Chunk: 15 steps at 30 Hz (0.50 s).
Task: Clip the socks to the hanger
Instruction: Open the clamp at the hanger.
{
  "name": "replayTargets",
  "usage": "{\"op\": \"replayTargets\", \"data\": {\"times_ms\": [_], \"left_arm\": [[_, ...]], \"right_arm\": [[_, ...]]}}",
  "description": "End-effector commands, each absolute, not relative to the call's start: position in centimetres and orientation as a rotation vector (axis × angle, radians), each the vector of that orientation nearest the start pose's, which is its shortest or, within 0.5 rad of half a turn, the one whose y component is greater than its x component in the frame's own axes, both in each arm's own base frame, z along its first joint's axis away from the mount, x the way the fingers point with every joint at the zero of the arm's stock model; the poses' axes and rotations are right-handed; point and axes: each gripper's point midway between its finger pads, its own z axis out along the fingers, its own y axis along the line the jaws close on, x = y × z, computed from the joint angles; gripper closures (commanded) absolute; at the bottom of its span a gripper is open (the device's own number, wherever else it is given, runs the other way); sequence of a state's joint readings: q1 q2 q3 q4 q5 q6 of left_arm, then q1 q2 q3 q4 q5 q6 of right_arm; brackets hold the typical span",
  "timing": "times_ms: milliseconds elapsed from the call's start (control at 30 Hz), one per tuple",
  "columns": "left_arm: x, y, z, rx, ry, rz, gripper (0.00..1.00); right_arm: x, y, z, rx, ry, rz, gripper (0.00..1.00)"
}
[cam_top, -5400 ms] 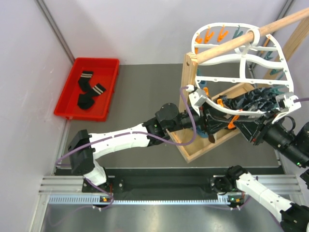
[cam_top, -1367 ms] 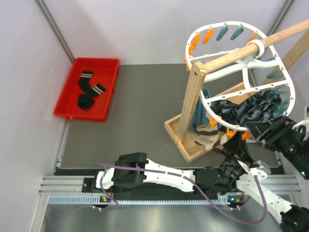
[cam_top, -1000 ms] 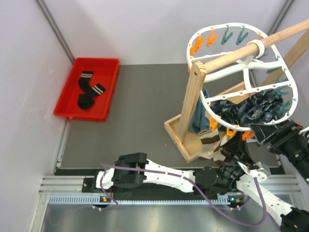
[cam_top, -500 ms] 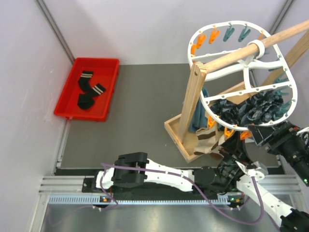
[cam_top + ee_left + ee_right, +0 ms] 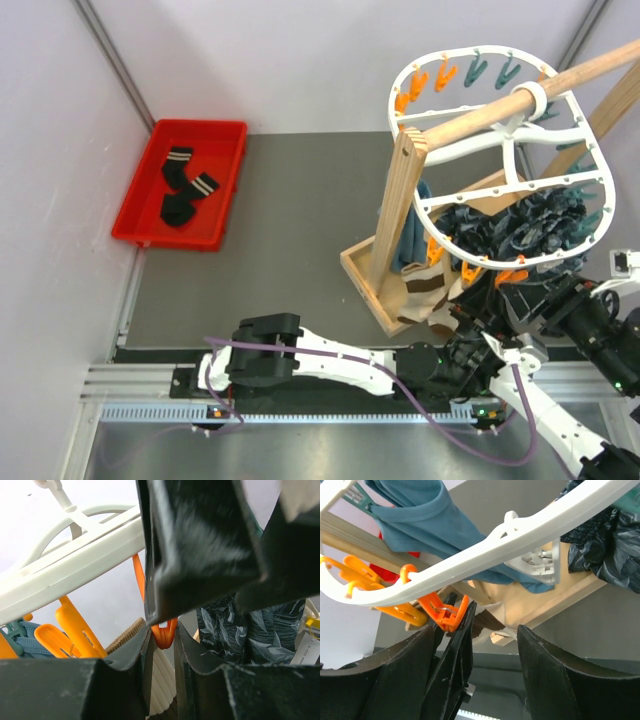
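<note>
Left wrist view: the left gripper (image 5: 164, 630) is clenched on the tail of an orange peg (image 5: 164, 636) hanging under the white hanger (image 5: 75, 565). A banded sock (image 5: 160, 685) lies just below it; whether a peg has hold of it I cannot tell. The right gripper (image 5: 476, 630) stands released just beside, fingers wide apart under the hanger's rim, holding nothing. Behind them rises the wooden rack (image 5: 398, 210). Far across the surface (image 5: 290, 230), two black socks (image 5: 185, 185) lie in the red tray (image 5: 135, 215).
</note>
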State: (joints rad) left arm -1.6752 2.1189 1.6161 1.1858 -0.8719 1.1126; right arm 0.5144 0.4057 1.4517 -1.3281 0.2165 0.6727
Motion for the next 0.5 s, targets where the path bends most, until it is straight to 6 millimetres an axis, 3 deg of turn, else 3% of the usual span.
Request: {"op": "replayTargets", "data": {"times_ms": [0, 167, 300, 467], "left_arm": [[9.2, -54.5, 38.0, 0.619, 0.92, -0.171, 1.0], [9.3, -54.5, 37.8, 0.624, 0.914, -0.147, 1.0], [9.3, -54.2, 37.8, 0.621, 0.907, -0.144, 1.0], [9.2, -53.9, 38.0, 0.605, 0.9, -0.167, 1.0]], "right_arm": [[8.0, 3.6, 37.2, 0.316, 1.8, 0.698, 0.33], [8.0, 4.1, 38.6, 0.311, 1.738, 0.759, 0.33], [6.6, 2.4, 40.2, 0.337, 1.683, 0.736, 0.32], [6.5, 2.9, 40.0, 0.33, 1.686, 0.768, 0.31]]}}
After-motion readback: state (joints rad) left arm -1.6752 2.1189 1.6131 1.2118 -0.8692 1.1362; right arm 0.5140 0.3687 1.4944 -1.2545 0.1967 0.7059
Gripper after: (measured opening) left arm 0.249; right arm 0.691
